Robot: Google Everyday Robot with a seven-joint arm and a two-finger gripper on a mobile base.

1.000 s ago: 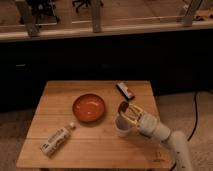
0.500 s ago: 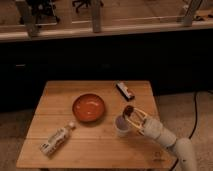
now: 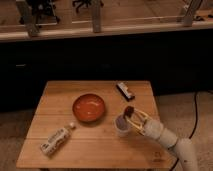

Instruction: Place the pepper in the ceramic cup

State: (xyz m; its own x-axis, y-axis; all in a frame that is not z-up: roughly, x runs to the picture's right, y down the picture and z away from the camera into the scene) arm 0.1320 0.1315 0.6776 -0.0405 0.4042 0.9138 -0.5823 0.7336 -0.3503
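Note:
The pepper [image 3: 129,110] is a small dark red-brown lump held at the tips of my gripper [image 3: 130,117], just above the right rim of the ceramic cup [image 3: 121,126]. The cup is small, pale and upright, and stands on the wooden table [image 3: 100,145] to the right of the orange bowl. My gripper reaches in from the lower right and is starting to open on the pepper. Its pale fingers [image 3: 140,119] lie partly in front of the cup's right side.
A wide orange bowl [image 3: 89,107] sits in the middle of the table. A flat dark bar with red trim [image 3: 125,91] lies at the back right. A small bottle [image 3: 56,140] lies on its side at the front left. The table's right edge is close to my arm [image 3: 172,142].
My gripper has moved slightly right and down with the pepper, from over the cup's far side to its right rim. The cup, the bowl, the bar and the bottle have not moved.

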